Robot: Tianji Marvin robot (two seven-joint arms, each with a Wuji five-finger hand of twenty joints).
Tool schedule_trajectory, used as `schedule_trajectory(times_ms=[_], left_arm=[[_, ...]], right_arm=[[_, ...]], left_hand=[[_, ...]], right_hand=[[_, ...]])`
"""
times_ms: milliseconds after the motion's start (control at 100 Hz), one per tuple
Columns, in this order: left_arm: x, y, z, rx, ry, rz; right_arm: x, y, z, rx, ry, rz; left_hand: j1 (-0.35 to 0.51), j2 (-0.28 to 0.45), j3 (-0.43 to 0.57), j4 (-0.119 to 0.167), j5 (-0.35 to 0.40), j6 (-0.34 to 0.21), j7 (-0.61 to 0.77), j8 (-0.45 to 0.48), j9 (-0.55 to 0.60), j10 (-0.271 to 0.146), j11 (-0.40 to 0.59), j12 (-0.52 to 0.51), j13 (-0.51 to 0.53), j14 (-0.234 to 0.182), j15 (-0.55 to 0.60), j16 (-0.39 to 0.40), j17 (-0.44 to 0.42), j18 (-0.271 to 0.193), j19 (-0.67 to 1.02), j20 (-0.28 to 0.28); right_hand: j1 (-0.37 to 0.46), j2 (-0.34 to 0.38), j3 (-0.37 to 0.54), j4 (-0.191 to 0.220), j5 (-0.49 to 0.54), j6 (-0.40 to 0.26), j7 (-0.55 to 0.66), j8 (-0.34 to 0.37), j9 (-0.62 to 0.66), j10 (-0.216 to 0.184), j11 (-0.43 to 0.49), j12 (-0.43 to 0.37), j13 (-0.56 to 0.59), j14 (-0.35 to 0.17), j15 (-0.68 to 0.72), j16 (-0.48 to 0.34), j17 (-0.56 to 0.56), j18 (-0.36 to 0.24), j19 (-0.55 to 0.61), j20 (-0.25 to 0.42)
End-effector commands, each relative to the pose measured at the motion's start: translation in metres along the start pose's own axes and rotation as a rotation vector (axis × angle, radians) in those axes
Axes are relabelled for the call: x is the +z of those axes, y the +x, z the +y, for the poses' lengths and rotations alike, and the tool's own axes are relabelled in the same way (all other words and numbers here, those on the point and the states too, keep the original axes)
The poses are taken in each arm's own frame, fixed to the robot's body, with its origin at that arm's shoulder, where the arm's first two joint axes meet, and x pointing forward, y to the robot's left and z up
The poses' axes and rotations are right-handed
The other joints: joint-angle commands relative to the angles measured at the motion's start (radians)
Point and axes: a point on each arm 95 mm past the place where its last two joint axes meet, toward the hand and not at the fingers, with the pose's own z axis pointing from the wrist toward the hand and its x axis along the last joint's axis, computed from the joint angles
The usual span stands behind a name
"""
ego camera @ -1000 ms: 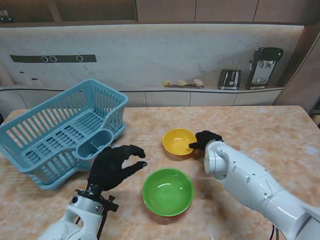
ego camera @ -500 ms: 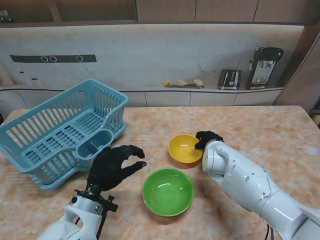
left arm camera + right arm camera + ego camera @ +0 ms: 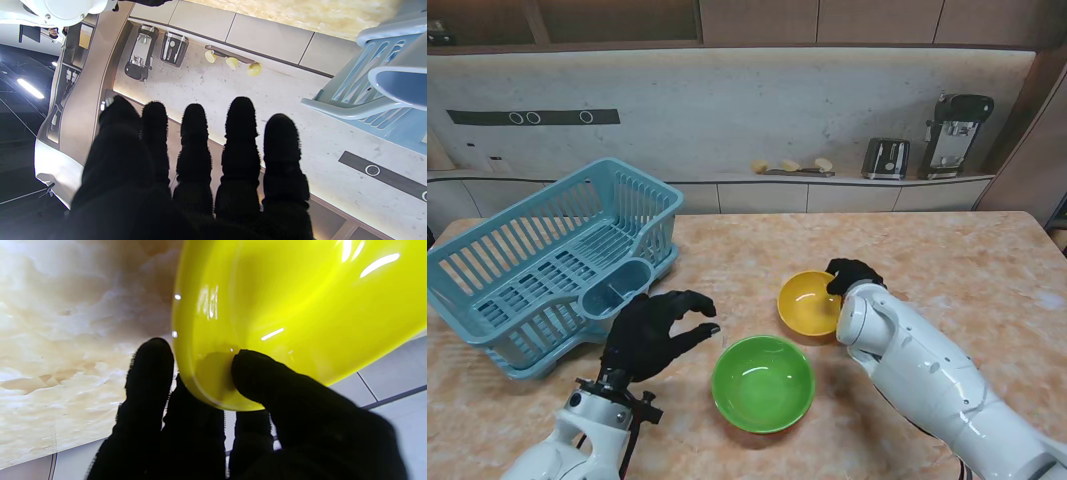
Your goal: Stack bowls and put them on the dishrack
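The right hand point(image 3: 851, 275) grips the yellow bowl point(image 3: 808, 303) at its rim, right of centre in the stand view. The wrist view confirms the pinch: the thumb point(image 3: 267, 380) presses the inner wall and the fingers point(image 3: 150, 373) wrap the outside of the yellow bowl point(image 3: 300, 306). The bowl appears tilted and lifted off the table point(image 3: 947, 260) (clearance cannot be confirmed).

The green bowl point(image 3: 763, 383) sits flat at lower centre of the frame, just beside the yellow bowl and not touching it. The left hand point(image 3: 659, 332) hovers at lower left, between the green bowl and the dishrack point(image 3: 547, 262), fingers loosely curled and apart, holding nothing. The dishrack occupies the left of the frame and holds no bowls.

Step in hand, as judged: carrying the yellow bowl to the right. The next move calls for levelling the yellow bowl, lowering it to the table, then releasing the pinch. Risk: a rim pinch on a glossy wall may slip during levelling.
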Motion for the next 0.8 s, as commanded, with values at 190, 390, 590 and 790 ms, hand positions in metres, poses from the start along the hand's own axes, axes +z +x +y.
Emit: schedule_trajectory(times_ms=[190,390,590,790], left_arm=[[-0.002,0.002,0.001,-0.004,-0.01,0.003],[-0.002,0.002,0.001,-0.003,-0.01,0.004],[-0.002,0.002,0.001,-0.003,-0.01,0.004],[-0.002,0.002,0.001,-0.003,-0.01,0.004]], right_arm=[[-0.016,-0.004,0.004,0.033,-0.042,0.011],[-0.029,-0.006,0.014,0.067,-0.116,0.034],[-0.042,-0.005,0.022,0.109,-0.182,0.072],[-0.062,-0.001,0.03,0.169,-0.233,0.13]], left_hand=[[-0.005,0.037,-0.015,-0.002,0.016,-0.018,-0.004,0.018,0.026,0.004,-0.011,0.019,0.014,0.013,0.002,0.0,-0.009,0.017,-0.002,0.003],[-0.005,0.038,-0.015,-0.002,0.016,-0.018,-0.004,0.018,0.025,0.005,-0.011,0.019,0.014,0.014,0.002,0.0,-0.01,0.019,-0.003,0.003],[-0.005,0.038,-0.015,-0.002,0.017,-0.019,-0.004,0.018,0.026,0.004,-0.011,0.019,0.014,0.014,0.002,0.0,-0.009,0.019,-0.002,0.003],[-0.005,0.037,-0.015,-0.002,0.017,-0.019,-0.003,0.018,0.027,0.002,-0.01,0.019,0.014,0.013,0.002,0.0,-0.009,0.019,-0.002,0.004]], right_hand=[[0.13,0.006,0.104,-0.012,0.091,-0.064,0.036,0.041,0.046,-0.041,0.016,0.009,0.064,-0.05,0.032,0.028,0.064,-0.058,0.02,0.011],[0.15,-0.008,0.12,-0.034,0.151,-0.085,0.06,0.067,0.102,-0.062,0.009,0.003,0.095,-0.047,0.039,0.049,0.099,-0.061,0.038,0.035],[0.159,-0.008,0.134,-0.044,0.211,-0.104,0.082,0.1,0.167,-0.084,-0.006,-0.004,0.119,-0.039,0.043,0.077,0.111,-0.047,0.061,0.063],[0.157,-0.017,0.148,-0.045,0.252,-0.121,0.08,0.123,0.214,-0.095,-0.022,-0.011,0.138,-0.031,0.04,0.093,0.118,-0.037,0.075,0.083]])
